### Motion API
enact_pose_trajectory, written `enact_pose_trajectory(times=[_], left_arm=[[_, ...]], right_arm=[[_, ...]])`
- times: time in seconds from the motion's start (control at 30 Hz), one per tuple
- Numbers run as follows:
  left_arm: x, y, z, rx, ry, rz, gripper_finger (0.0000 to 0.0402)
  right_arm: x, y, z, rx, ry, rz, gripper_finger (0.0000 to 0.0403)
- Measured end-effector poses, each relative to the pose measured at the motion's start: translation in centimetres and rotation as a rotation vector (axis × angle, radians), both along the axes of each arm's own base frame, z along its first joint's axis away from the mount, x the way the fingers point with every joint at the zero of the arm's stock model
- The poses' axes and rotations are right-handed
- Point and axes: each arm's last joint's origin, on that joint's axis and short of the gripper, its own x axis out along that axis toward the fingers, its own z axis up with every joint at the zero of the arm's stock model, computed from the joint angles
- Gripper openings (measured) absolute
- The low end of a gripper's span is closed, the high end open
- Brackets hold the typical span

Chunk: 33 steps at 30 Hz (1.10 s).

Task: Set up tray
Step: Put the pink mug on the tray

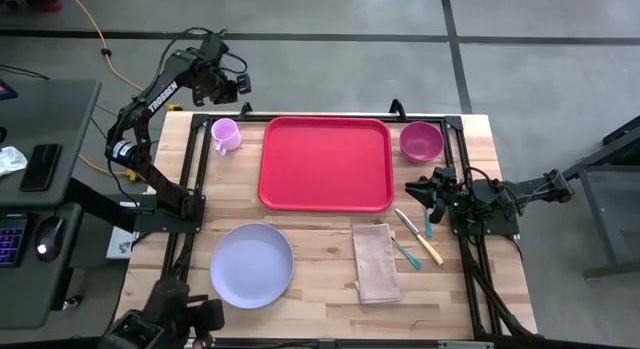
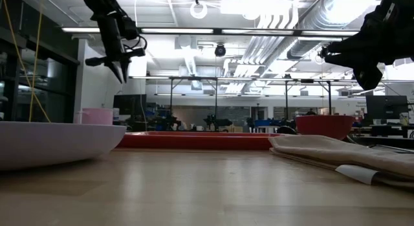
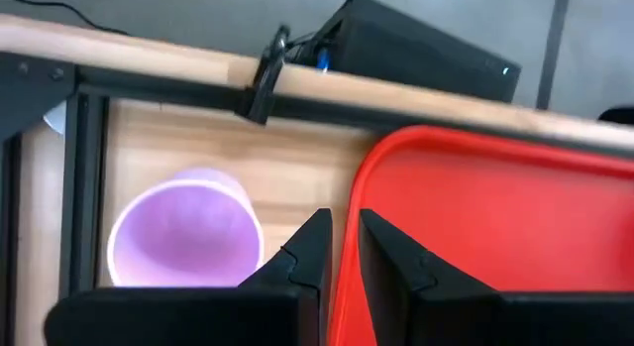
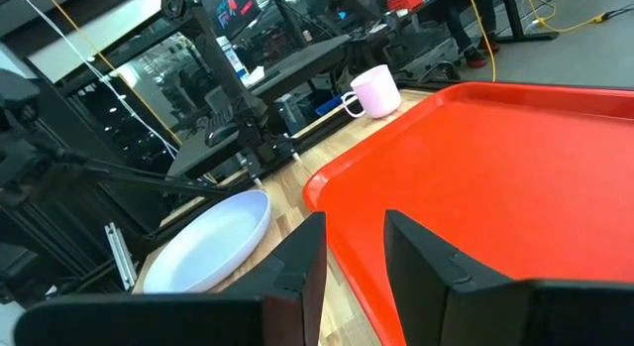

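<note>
The red tray lies flat at the table's far middle, with nothing on it. My left gripper hangs high above the far left corner, over the gap between the pink cup and the tray's left rim; its fingers are open by a narrow gap. My right gripper hovers off the tray's right near corner, pointing across the tray, fingers open. Neither gripper touches anything.
A lavender plate sits near-left, and a folded beige napkin lies near-middle. Cutlery with a yellow handle and teal handles lies to the napkin's right. A purple bowl stands right of the tray. A black frame edges the table.
</note>
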Motion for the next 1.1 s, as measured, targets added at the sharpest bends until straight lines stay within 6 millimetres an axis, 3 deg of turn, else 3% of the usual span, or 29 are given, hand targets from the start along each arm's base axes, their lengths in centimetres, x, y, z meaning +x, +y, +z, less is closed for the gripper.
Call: enact_pose_trajectory(times=[0.27, 0.63, 0.97, 1.1], left_arm=[[1.6, -1.9, -0.8, -0.046, 0.153, -0.022, 0.0085], [0.7, -3.5, -6.7, -0.227, 0.29, -0.002, 0.0085], [0.8, -3.3, -6.8, -0.199, 0.28, -0.058, 0.0088], [0.9, -3.2, -6.8, -0.201, 0.253, -0.1, 0.0118]], right_arm=[[0.0, 0.0, 0.0, 0.0, 0.001, 0.0, 0.0083], [0.0, 0.1, 0.0, 0.002, 0.001, 0.022, 0.0083], [0.0, 0.1, 0.0, 0.002, 0.001, 0.021, 0.0083], [0.0, 0.1, 0.0, -0.011, 0.004, 0.019, 0.0083]])
